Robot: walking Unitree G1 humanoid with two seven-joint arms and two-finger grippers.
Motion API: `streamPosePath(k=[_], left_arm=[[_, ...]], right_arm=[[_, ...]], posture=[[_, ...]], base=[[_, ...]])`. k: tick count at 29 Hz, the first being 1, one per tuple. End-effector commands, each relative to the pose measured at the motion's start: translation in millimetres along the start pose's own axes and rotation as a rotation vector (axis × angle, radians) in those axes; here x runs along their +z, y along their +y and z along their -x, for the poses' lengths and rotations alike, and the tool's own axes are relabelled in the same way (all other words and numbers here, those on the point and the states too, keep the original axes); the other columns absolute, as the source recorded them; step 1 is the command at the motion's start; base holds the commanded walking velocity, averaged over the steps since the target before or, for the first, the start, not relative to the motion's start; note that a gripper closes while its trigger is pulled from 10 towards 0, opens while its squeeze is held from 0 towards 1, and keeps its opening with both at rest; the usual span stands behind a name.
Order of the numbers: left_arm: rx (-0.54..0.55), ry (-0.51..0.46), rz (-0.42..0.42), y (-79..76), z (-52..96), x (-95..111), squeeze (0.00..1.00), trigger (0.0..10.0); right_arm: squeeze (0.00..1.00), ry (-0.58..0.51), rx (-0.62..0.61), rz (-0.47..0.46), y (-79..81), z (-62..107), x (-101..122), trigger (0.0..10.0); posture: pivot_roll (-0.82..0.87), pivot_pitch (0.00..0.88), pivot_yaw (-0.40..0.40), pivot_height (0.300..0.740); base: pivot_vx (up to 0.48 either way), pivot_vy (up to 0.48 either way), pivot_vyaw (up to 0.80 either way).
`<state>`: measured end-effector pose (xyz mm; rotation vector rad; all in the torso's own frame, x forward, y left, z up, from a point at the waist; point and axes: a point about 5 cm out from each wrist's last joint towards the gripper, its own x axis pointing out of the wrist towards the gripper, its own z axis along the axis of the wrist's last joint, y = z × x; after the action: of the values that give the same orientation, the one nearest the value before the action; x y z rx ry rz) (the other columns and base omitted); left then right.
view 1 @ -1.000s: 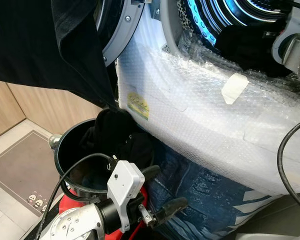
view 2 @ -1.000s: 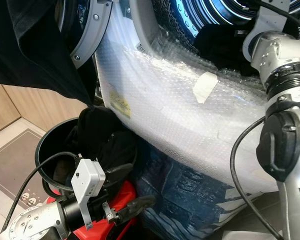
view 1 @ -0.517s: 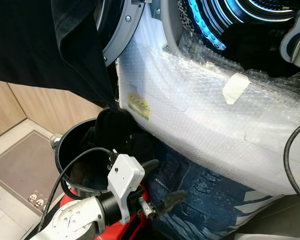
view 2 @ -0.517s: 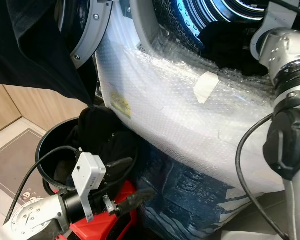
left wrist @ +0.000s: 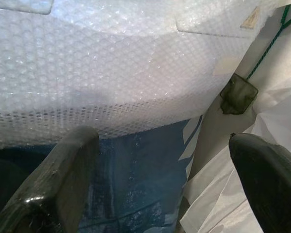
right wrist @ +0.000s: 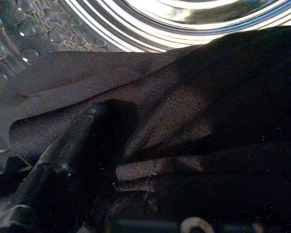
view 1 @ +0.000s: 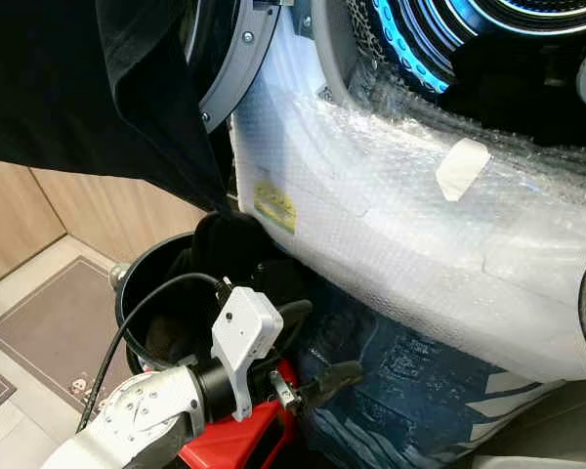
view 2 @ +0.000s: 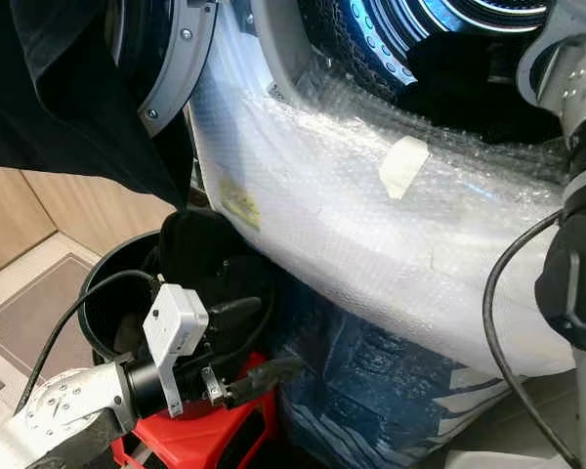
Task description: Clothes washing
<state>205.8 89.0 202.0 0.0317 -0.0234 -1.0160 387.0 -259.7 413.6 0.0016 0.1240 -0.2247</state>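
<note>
Sharp, evenly lit head views with blue drum (view 1: pixel 439 39) glow; dim, soft right wrist view.

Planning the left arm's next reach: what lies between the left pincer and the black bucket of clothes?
In the left eye view nothing lies between: the left pincer, fingers apart, hangs beside the black bucket, whose dark clothes spill over the near rim.

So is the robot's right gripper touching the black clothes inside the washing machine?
Touching. In the right wrist view, the right gripper is pressed into the black clothes inside the drum, with cloth bunched against its finger and no gap.
</note>
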Motion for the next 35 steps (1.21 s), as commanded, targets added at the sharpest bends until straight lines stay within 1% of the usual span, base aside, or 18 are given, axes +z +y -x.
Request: streamPosePath(k=[1,5,7,12,14,15,16,18,19,20,21,22,24,26,31,32,33,35], left_arm=[[-0.032,-0.012,0.004,-1.7,-1.2,1.6,0.0,10.0],[-0.032,-0.012,0.0,-0.2,-1.1,2.1,0.0,10.0],[-0.032,-0.012,-0.001,0.7,-1.4,2.4,0.0,10.0],[-0.036,-0.013,-0.003,1.4,-2.3,3.0,0.0,10.0],[-0.038,-0.012,-0.004,1.9,-1.9,2.9,0.0,10.0],[-0.04,-0.01,-0.006,2.4,-1.6,2.8,0.0,10.0],[-0.04,-0.009,-0.006,2.5,-1.6,2.7,0.0,10.0],[-0.041,-0.008,-0.007,2.6,-1.5,2.7,0.0,10.0],[-0.04,-0.008,-0.007,2.7,-1.5,2.8,0.0,10.0],[-0.039,-0.007,-0.007,2.9,-1.3,2.7,0.0,10.0],[-0.038,-0.007,-0.007,3.0,-1.3,2.6,0.0,10.0],[-0.038,-0.006,-0.007,3.1,-1.3,2.5,0.0,10.0],[-0.037,-0.006,-0.007,3.1,-1.3,2.4,0.0,10.0],[-0.035,-0.009,-0.006,3.0,-1.4,2.5,0.0,10.0],[-0.032,-0.011,-0.004,2.8,-1.6,2.1,0.0,10.0],[-0.033,-0.012,-0.003,2.5,-2.0,1.7,0.0,10.0],[-0.033,-0.012,-0.003,2.5,-2.0,1.7,0.0,10.0],[-0.036,-0.014,-0.002,2.5,-2.8,1.6,0.0,10.0]], right_arm=[[1.0,-0.025,0.002,0.019,-4.8,6.3,10.0,10.0],[1.0,-0.015,0.036,0.033,-0.5,7.0,6.9,10.0],[1.0,0.012,0.048,0.033,2.4,4.8,-3.6,10.0],[1.0,0.028,0.041,0.027,10.1,-0.2,-22.7,10.0],[1.0,0.035,0.044,0.028,15.3,-0.6,-28.0,10.0],[1.0,0.061,0.058,0.019,23.0,-1.6,-36.8,10.0],[1.0,0.068,0.063,0.018,25.2,-1.9,-39.5,10.0],[1.0,0.048,0.051,0.037,29.0,-1.9,-44.2,10.0],[0.98,0.05,0.053,0.038,32.0,-1.9,-47.6,10.0],[0.51,0.057,0.051,0.018,35.6,-1.9,-51.7,10.0],[0.15,0.069,0.042,0.008,38.6,-0.7,-56.6,10.0],[0.0,0.065,0.041,0.016,43.1,2.0,-62.0,10.0],[0.0,0.052,0.043,0.032,50.4,8.3,-70.6,10.0],[0.0,0.042,0.056,0.021,55.9,13.0,-76.0,10.0],[0.0,0.003,0.024,-0.028,53.1,19.8,-76.1,10.0],[0.0,-0.04,0.002,-0.032,49.1,23.4,-72.5,10.0],[0.0,-0.04,0.002,-0.032,49.1,23.4,-72.5,10.0],[0.0,-0.094,0.006,-0.06,47.3,30.9,-66.1,10.0]], posture=[[-0.06,0.126,-0.081,0.74],[-0.06,0.124,-0.077,0.74],[-0.06,0.123,-0.074,0.74],[-0.06,0.121,-0.069,0.74],[-0.06,0.121,-0.064,0.74],[-0.06,0.121,-0.061,0.74],[-0.06,0.121,-0.061,0.74],[-0.05,0.119,-0.06,0.74],[-0.05,0.12,-0.061,0.74],[-0.05,0.12,-0.06,0.74],[-0.06,0.12,-0.06,0.74],[-0.05,0.12,-0.062,0.74],[-0.05,0.119,-0.062,0.74],[-0.05,0.119,-0.062,0.74],[-0.06,0.116,-0.065,0.74],[-0.06,0.112,-0.064,0.74],[-0.06,0.112,-0.064,0.74],[-0.07,0.11,-0.065,0.74]], base=[[0.0,0.0,0.0],[0.0,0.0,0.0],[0.0,0.0,0.0],[0.0,0.0,0.0],[0.0,0.0,0.0],[0.0,0.0,0.0],[0.0,0.0,0.0],[0.0,0.0,0.0],[0.0,0.0,0.0],[0.0,0.0,0.0],[0.0,0.0,0.0],[0.0,0.0,0.0],[0.0,0.0,0.0],[0.0,0.0,0.0],[0.0,0.0,0.0],[0.0,0.0,0.0],[0.0,0.0,0.0],[0.0,0.0,0.0]])
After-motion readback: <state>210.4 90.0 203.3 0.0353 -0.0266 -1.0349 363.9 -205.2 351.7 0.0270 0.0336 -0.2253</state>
